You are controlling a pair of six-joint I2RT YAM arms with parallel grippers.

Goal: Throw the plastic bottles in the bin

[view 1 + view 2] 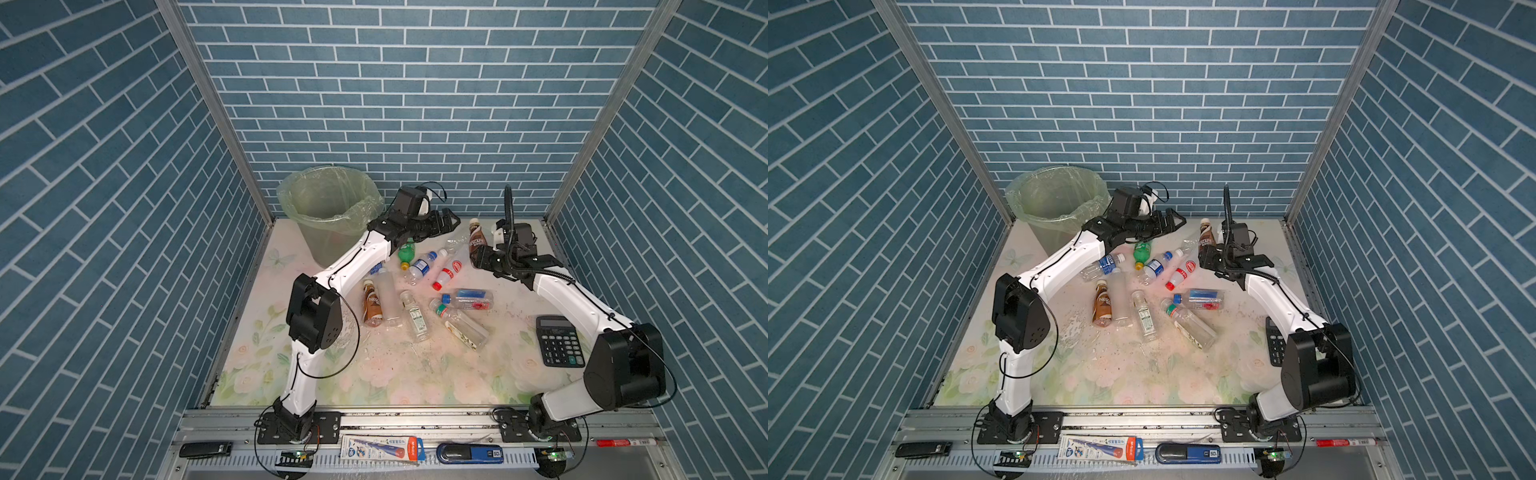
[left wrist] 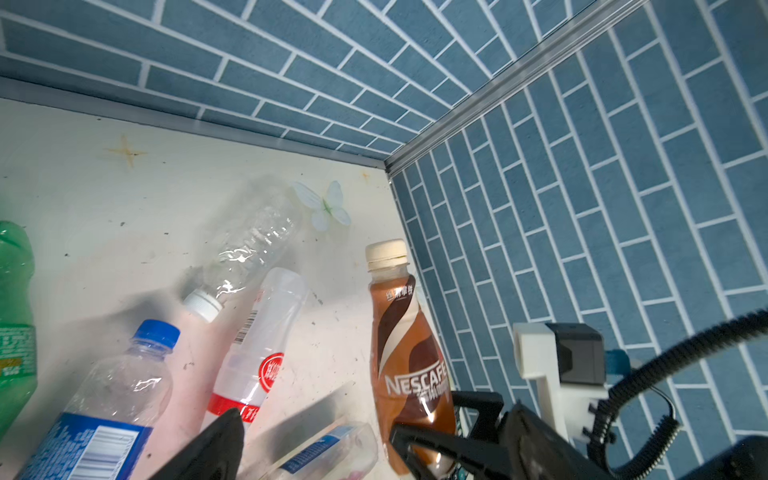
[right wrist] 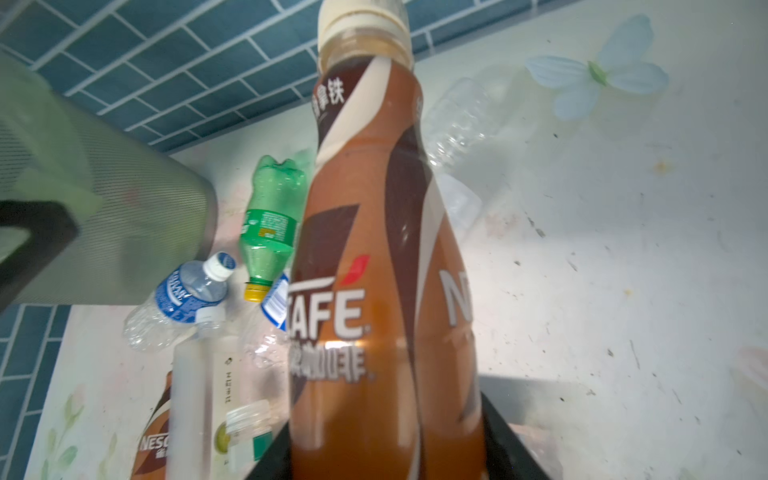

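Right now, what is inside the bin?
Only the crinkly green bag lining the bin shows in both top views; no bottle is visible inside. The deepest part is hidden behind the near rim, so something lying low could be missed.

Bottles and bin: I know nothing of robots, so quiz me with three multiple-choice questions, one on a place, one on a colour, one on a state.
1. The bin stands: A) at the back left corner of the table; B) at its front right; C) in its middle.
2. The cap of the green bottle is: A) red; B) yellow; C) blue.
3. The brown coffee bottle held in the right gripper is: A) lying flat; B) upside down; C) upright.

Answers: 1 A, both top views show it there. 2 B, the cap shows yellow in both top views. 3 C, its cream cap points up.
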